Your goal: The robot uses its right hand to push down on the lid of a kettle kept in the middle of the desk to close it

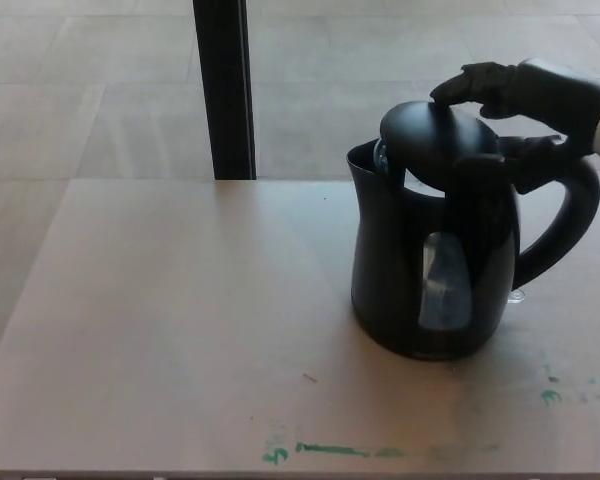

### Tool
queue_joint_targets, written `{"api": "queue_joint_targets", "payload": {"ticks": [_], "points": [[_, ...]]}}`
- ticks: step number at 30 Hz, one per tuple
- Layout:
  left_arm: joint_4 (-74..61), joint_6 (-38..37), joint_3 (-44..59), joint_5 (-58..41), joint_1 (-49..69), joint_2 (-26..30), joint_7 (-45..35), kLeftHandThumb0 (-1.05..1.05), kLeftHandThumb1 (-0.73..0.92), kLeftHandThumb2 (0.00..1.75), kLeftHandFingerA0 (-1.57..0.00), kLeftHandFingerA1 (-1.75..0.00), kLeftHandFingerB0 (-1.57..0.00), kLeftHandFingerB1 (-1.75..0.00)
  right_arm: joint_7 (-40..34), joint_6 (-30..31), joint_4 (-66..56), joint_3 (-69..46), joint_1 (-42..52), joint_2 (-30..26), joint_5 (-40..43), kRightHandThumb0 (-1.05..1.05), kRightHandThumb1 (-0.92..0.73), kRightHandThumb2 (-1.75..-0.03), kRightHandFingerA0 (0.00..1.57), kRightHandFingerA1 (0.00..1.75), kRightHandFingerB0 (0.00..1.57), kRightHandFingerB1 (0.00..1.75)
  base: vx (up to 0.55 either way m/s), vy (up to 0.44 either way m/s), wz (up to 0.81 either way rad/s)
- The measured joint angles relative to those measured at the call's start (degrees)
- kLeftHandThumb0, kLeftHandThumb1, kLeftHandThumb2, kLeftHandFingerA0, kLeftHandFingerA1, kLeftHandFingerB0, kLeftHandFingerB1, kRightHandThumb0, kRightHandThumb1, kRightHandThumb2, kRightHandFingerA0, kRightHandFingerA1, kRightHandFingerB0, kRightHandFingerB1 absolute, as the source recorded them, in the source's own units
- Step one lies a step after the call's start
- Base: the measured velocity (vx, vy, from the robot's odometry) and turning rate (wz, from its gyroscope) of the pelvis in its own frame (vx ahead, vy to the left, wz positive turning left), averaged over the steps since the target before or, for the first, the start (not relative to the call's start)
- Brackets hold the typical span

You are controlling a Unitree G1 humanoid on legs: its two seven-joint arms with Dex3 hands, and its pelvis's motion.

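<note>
Kettle [435, 270]: black, upright on desk [180, 330], handle at 3 o'clock. Lid [435, 140]: tilted, nearly down. Right hand [525, 100]: fingers spread, resting on lid, gripping nothing.

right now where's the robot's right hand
In the head view the right hand is at the upper right, resting on the kettle's lid, just above the handle.

A black kettle [435, 260], upright at right of centre, with handle at right and pale window in front. Its domed lid [435, 140] is tilted, nearly closed, spout-side edge raised.
</note>
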Motion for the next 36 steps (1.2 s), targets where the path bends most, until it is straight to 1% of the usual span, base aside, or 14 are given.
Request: {"api": "queue_joint_targets", "payload": {"ticks": [12, 14, 17, 18, 19, 20, 24, 25, 27, 28, 29, 30, 32, 36], "points": [[0.10, -0.98, -1.59, 0.13, 0.03, 1.45, -0.95, -0.82, 0.62, 0.71, -0.39, -0.47, -0.31, -0.40, 2.36, -1.18, 0.09, 3.75, -4.96, 3.15, -4.86, -0.84, -0.67, -0.62, 0.22, 0.47, 0.26, 0.34, 0.00, 0.000, 0.00], [0.02, -0.97, -1.44, 0.04, 0.01, 1.63, -1.26, -0.77, 0.76, 0.63, -0.42, -0.45, -0.34, -0.36, 2.43, -1.35, 0.09, 4.12, -5.08, 3.32, -5.64, -0.84, -0.68, -0.60, 0.21, 0.44, 0.27, 0.34, 0.00, 0.000, 0.00], [-0.61, -1.02, -2.41, 0.30, 0.07, 1.95, -1.40, -0.86, 0.63, 0.74, -0.39, -0.47, -0.31, -0.40, 3.45, -1.33, -0.94, 5.16, -5.29, 3.16, -7.09, -0.79, -0.67, -0.60, 0.22, 0.45, 0.28, 0.33, 0.00, 0.000, 0.00], [-0.61, -1.04, -2.61, 0.34, 0.02, 1.99, -1.44, -0.71, 0.55, 1.00, -0.38, -0.59, -0.18, -0.46, 3.81, -1.32, -1.31, 5.35, -5.25, 3.08, -7.52, -0.79, -0.67, -0.61, 0.21, 0.44, 0.28, 0.33, 0.00, 0.000, 0.00], [-0.62, -1.06, -2.70, 0.35, -0.07, 2.00, -1.51, -0.81, 0.64, 0.71, -0.40, -0.47, -0.34, -0.40, 4.12, -1.28, -1.73, 5.44, -5.16, 3.02, -7.84, -0.79, -0.66, -0.61, 0.23, 0.45, 0.29, 0.34, 0.00, 0.000, 0.00], [-0.58, -1.06, -2.65, 0.32, -0.16, 2.00, -1.56, -0.77, 0.75, 0.62, -0.43, -0.45, -0.36, -0.36, 4.36, -1.18, -2.21, 5.44, -4.95, 2.93, -8.02, -0.78, -0.65, -0.60, 0.24, 0.46, 0.31, 0.34, 0.00, 0.000, 0.00], [-0.19, -1.04, -2.45, 0.26, -0.53, 2.00, -1.41, -0.77, 0.74, 0.63, -0.44, -0.44, -0.37, -0.36, 4.62, -0.57, -3.74, 4.95, -3.58, 2.80, -8.39, -0.75, -0.59, -0.60, 0.27, 0.64, 0.36, 0.34, 0.00, 0.000, 0.00], [-0.08, -1.04, -2.43, 0.26, -0.60, 1.99, -1.32, -0.83, 0.63, 0.68, -0.40, -0.48, -0.35, -0.39, 4.62, -0.41, -3.99, 4.68, -3.13, 2.81, -8.38, -0.77, -0.48, -0.69, 0.31, 0.70, 0.36, 0.39, 0.00, 0.000, 0.00], [0.27, -0.97, -1.81, 0.00, -0.91, 1.96, -1.33, -0.77, 0.69, 0.61, -0.43, -0.48, -0.42, -0.38, 4.61, -0.01, -4.57, 3.98, -1.92, 2.81, -8.37, -0.73, -0.58, -0.59, 0.30, 0.77, 0.39, 0.34, 0.00, 0.000, 0.00], [0.30, -0.91, -1.33, -0.19, -0.99, 1.95, -1.39, -0.77, 0.69, 0.61, -0.43, -0.48, -0.42, -0.38, 4.59, 0.19, -4.71, 3.65, -1.37, 2.81, -8.36, -0.73, -0.58, -0.59, 0.30, 0.77, 0.39, 0.34, 0.00, 0.000, 0.00], [0.30, -0.88, -0.79, -0.37, -1.05, 1.95, -1.47, -0.82, 0.62, 0.70, -0.40, -0.48, -0.35, -0.40, 4.53, 0.37, -4.82, 3.30, -0.82, 2.82, -8.36, -0.75, -0.61, -0.59, 0.26, 0.59, 0.37, 0.35, 0.00, 0.000, 0.00], [0.27, -0.88, -0.67, -0.41, -1.16, 1.96, -1.48, -0.77, 0.70, 0.62, -0.43, -0.46, -0.39, -0.37, 4.48, 0.42, -4.85, 3.19, -0.40, 2.80, -8.40, -0.78, -0.64, -0.60, 0.14, 0.45, 0.32, 0.34, 0.00, 0.000, 0.00], [0.25, -0.88, -0.62, -0.41, -1.27, 1.97, -1.48, -0.83, 0.62, 0.71, -0.39, -0.48, -0.33, -0.40, 4.43, 0.56, -4.89, 3.23, 0.41, 2.78, -8.67, -0.71, -0.58, -0.59, 0.22, 0.67, 0.38, 0.34, 0.00, 0.000, 0.00], [0.08, -0.89, -0.66, -0.38, -1.43, 1.96, -1.46, -0.82, 0.64, 0.68, -0.39, -0.45, -0.34, -0.38, 3.45, 1.42, -5.82, 1.41, 2.20, 3.57, -8.60, -0.70, -0.63, -0.60, 0.30, 0.55, 0.37, 0.32, 0.00, 0.000, 0.00]]}}
